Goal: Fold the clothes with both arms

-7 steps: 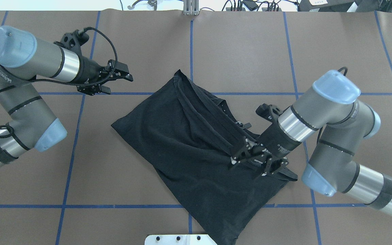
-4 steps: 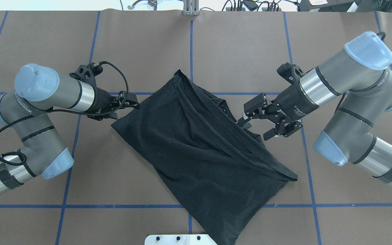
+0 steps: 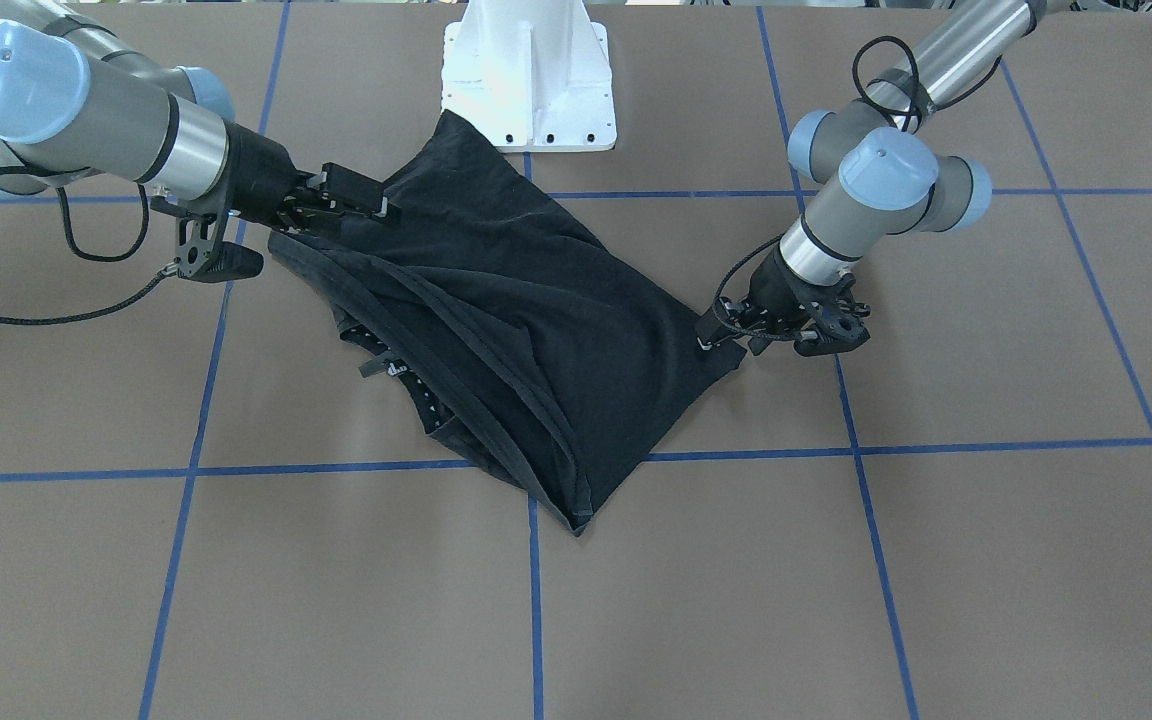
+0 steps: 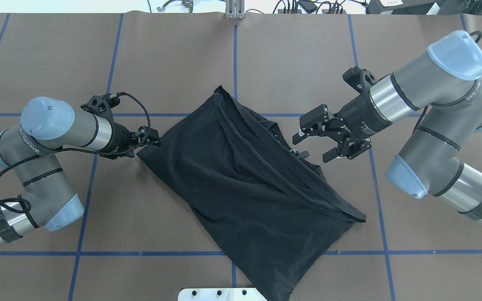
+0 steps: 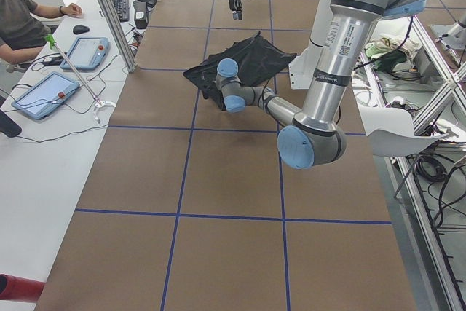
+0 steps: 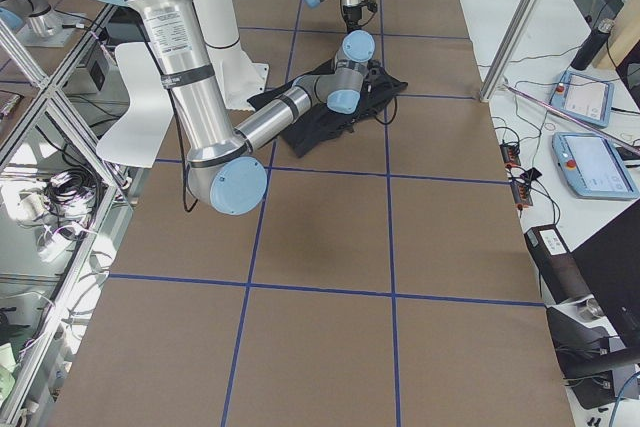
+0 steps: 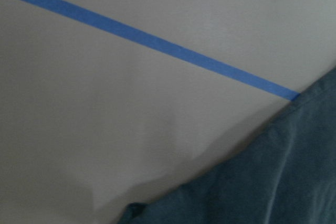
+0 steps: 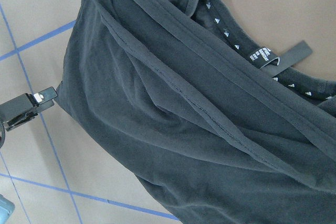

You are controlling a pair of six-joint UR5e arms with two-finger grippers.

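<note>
T-shirt (image 4: 245, 188) lies bunched, diagonal, at mid worktop (image 4: 57, 271). Right pincer (image 4: 311, 149) wide, empty, by the collar (image 4: 280, 136). Left pincer (image 4: 155, 140) at the shirt's left corner; spread wide. Risk: either pinches one layer only, so the fold drags crooked.

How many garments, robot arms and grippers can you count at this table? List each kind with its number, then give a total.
Black T-shirt: 1
Robot arms: 2, the left arm and the right arm
Grippers: 2, the left gripper and the right gripper
Total: 5
</note>
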